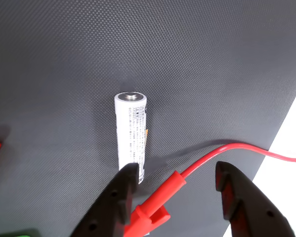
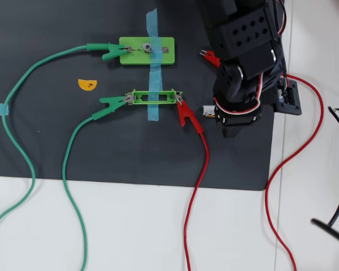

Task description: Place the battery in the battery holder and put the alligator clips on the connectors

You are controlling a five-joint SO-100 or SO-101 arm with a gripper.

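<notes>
From overhead my own arm (image 2: 246, 62) hid most of the battery (image 2: 208, 112). In the wrist view, my pincer (image 1: 180, 185) covered its lower end, and its print was too small to read.

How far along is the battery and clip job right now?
Done: a green clip and a red clip sit at the ends of the battery holder. In hand: the open gripper hovers near the battery on the mat. Left: grasping the battery and seating it in the empty holder.

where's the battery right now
In the wrist view the battery lies on the dark mat, just ahead of the open hand, left of a red alligator clip.
</notes>
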